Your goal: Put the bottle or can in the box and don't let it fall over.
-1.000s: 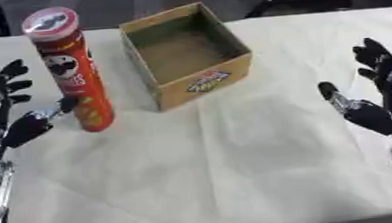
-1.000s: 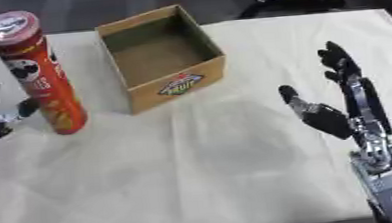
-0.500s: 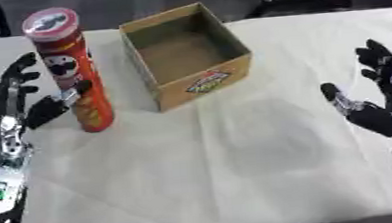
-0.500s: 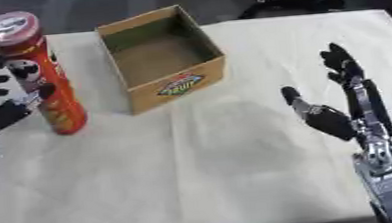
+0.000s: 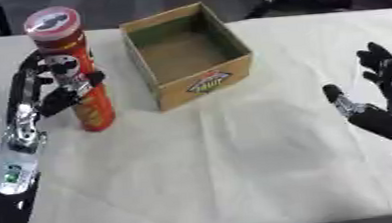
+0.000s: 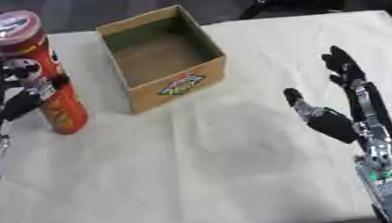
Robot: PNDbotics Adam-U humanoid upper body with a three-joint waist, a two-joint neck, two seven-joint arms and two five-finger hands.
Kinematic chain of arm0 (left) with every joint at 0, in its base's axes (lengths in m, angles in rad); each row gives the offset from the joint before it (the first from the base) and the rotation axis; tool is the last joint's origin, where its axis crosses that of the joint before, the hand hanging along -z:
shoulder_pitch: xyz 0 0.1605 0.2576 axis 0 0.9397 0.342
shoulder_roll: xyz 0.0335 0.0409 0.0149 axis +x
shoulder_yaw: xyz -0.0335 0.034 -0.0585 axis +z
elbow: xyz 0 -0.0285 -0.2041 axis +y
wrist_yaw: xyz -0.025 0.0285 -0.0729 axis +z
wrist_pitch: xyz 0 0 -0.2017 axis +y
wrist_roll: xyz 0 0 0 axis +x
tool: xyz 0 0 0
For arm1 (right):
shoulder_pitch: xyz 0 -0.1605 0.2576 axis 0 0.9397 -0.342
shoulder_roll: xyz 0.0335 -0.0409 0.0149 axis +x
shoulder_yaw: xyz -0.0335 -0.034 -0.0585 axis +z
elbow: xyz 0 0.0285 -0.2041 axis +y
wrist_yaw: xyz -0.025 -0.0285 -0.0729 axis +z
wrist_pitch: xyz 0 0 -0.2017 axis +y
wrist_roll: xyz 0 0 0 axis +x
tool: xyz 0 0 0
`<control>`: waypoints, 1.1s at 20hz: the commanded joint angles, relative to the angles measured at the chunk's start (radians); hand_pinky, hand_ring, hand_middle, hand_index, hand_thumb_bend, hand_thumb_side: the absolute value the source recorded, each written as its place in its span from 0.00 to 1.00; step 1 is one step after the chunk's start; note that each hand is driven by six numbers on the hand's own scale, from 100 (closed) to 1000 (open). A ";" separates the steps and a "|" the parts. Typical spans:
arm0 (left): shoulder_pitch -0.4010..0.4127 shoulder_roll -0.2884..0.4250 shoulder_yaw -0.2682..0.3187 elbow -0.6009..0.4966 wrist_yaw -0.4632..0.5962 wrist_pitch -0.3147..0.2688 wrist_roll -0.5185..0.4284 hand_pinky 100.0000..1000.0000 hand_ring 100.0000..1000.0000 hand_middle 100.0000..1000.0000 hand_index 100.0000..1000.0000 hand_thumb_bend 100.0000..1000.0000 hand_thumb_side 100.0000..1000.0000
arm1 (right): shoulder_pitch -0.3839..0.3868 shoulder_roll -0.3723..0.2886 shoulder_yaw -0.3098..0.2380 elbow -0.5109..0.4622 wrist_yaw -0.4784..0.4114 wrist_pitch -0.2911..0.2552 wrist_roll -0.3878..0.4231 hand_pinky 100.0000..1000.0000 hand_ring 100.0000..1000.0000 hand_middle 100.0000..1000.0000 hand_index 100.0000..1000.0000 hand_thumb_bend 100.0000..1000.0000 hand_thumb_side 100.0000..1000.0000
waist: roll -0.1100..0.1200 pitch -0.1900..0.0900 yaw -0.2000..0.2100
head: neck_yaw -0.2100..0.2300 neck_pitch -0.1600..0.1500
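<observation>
1. Counter (image 5: 222, 171) — covered in a pale cream cloth, slightly creased, filling nearly the whole view.
2. Cardboard box (image 5: 188, 54) — open at the top, standing on the far middle of the counter, a coloured logo on its near wall. Nothing shows inside but its brown floor.
3. Left arm (image 5: 14, 158) — comes up from the lower left edge, silver and black, reaching toward the can.
4. Right hand (image 6: 339, 107) — held up at the right side, well apart from box and can. Its fingers (image 6: 341, 67) are straight and spread, thumb pointing toward the middle of the counter; it holds nothing.
5. Left hand (image 5: 44, 90) — at the can's left side, about mid-height. Its fingers (image 5: 29, 64) arch round the far side of the tube and the thumb lies across the front, but the hand is still open around the can.
6. Tall red can (image 5: 73, 68) — a crisp tube with a pale lid, standing upright on the cloth just left of the box, apart from it, not inside. Its base rests on the counter.
</observation>
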 commanded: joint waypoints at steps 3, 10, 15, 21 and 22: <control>-0.034 0.008 -0.017 0.014 0.067 -0.048 -0.042 0.74 0.80 0.83 0.90 0.81 0.44 | -0.012 -0.009 0.000 -0.008 -0.006 -0.001 0.004 0.92 0.94 0.88 1.00 0.42 0.29 | -0.010 -0.031 -0.005 | 0.005 -0.001; -0.038 0.003 -0.034 0.048 0.101 -0.067 -0.098 0.73 0.79 0.81 0.57 0.18 0.00 | -0.011 -0.008 0.000 -0.006 -0.007 -0.002 0.007 0.92 0.94 0.88 1.00 0.42 0.29 | -0.008 -0.031 -0.008 | 0.004 -0.002; -0.035 0.003 -0.033 0.053 0.152 -0.077 -0.083 0.71 0.77 0.78 0.35 0.00 0.00 | -0.011 -0.007 -0.001 -0.005 -0.007 -0.002 0.006 0.92 0.94 0.88 1.00 0.42 0.29 | -0.006 -0.032 -0.008 | 0.001 -0.005; -0.068 0.023 -0.022 0.000 0.248 -0.083 -0.054 0.71 0.77 0.78 0.33 0.00 0.00 | -0.010 -0.006 0.000 -0.004 -0.006 -0.002 0.008 0.92 0.94 0.88 1.00 0.46 0.27 | -0.008 -0.036 -0.014 | 0.003 -0.008; -0.088 0.033 -0.021 -0.014 0.263 -0.083 -0.050 0.71 0.77 0.78 0.33 0.00 0.00 | -0.009 -0.006 0.000 -0.004 -0.006 -0.002 0.010 0.92 0.94 0.88 1.00 0.46 0.27 | -0.009 -0.038 -0.015 | 0.005 -0.007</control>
